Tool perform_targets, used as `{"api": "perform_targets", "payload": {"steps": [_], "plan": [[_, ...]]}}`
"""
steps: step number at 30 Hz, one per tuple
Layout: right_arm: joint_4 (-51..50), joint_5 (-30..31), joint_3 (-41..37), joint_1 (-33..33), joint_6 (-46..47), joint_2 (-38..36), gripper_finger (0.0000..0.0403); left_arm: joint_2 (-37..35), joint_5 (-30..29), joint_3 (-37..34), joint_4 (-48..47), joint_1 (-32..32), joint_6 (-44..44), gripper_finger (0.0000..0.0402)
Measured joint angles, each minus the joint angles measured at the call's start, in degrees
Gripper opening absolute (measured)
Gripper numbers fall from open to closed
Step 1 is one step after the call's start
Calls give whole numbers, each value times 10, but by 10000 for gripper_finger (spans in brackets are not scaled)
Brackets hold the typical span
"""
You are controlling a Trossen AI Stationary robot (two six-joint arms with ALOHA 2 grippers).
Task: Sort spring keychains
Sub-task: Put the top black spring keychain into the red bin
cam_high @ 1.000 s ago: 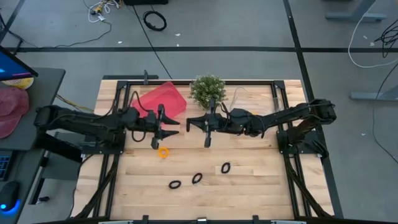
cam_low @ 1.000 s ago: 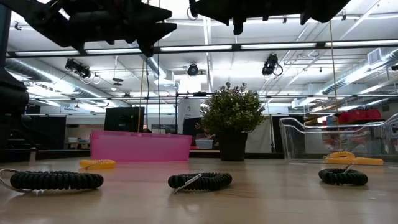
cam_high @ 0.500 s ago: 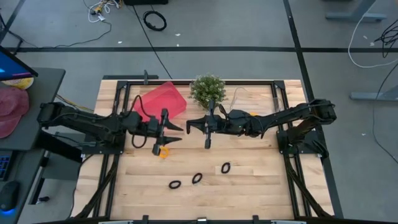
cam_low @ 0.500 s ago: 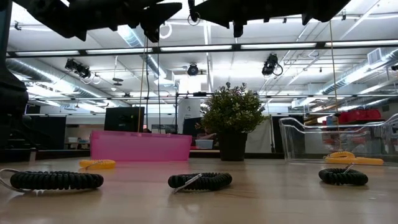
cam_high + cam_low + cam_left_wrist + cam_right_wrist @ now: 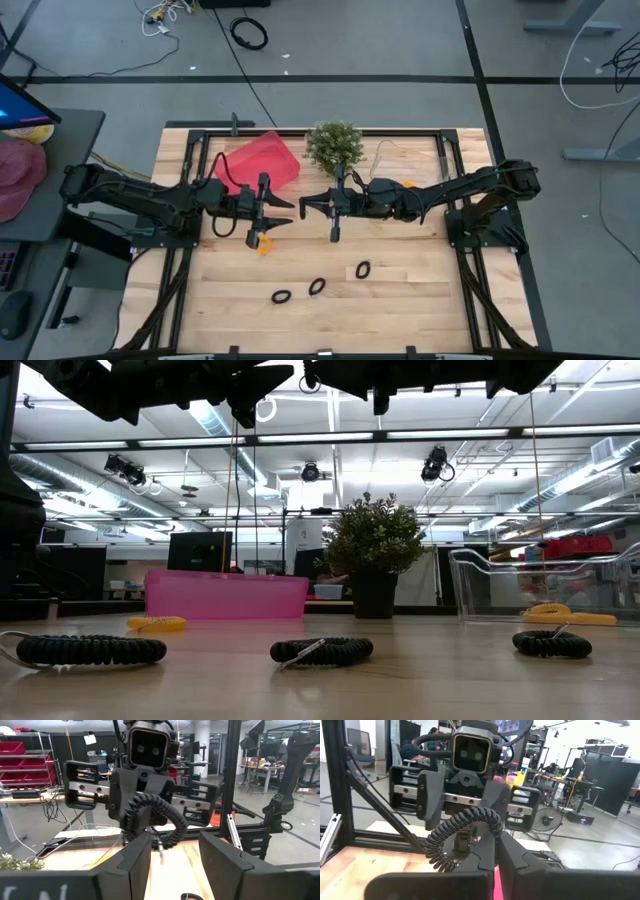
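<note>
Left gripper (image 5: 264, 210) part open and empty above the orange keychain (image 5: 263, 244) on the table (image 5: 400, 290), right gripper (image 5: 334, 208) clenched on nothing at mid-table; pick pending, so next move likely needs a straight descent onto it.

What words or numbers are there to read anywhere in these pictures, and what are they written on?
"N": one pale letter on the left arm's dark wrist housing, seen in the left wrist view; the rest is cut off, so the whole word cannot be read.
Small white hanging tag in the room behind: too small to read.
Pink plastic bin and clear plastic bin: no writing shows.
</note>
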Motion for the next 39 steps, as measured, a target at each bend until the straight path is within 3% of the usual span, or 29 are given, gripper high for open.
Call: {"api": "perform_targets", "payload": {"steps": [8, 19, 22, 25, 27, 32, 39], "plan": [[87, -11, 2, -2, -6, 55, 2, 62, 2, 0, 74, -10, -4, 172], [49, -6, 51, -2, -10, 87, 2, 101, -13, -1, 112, -12, -2, 164], [47, -8, 51, -2, -10, 87, 2, 101, -16, -1, 109, -12, 1, 116], [46, -14, 51, -1, -11, 87, 2, 101, -13, -1, 101, -11, 7, 30], [43, -14, 51, -1, -11, 87, 6, 101, -16, -1, 98, -11, 13, 21], [39, -10, 51, -1, 14, 87, 36, 101, -32, -1, 90, -11, 23, 20], [-2, 19, 51, -2, 24, 67, 113, 72, -64, -1, 43, -11, 35, 19]]}}
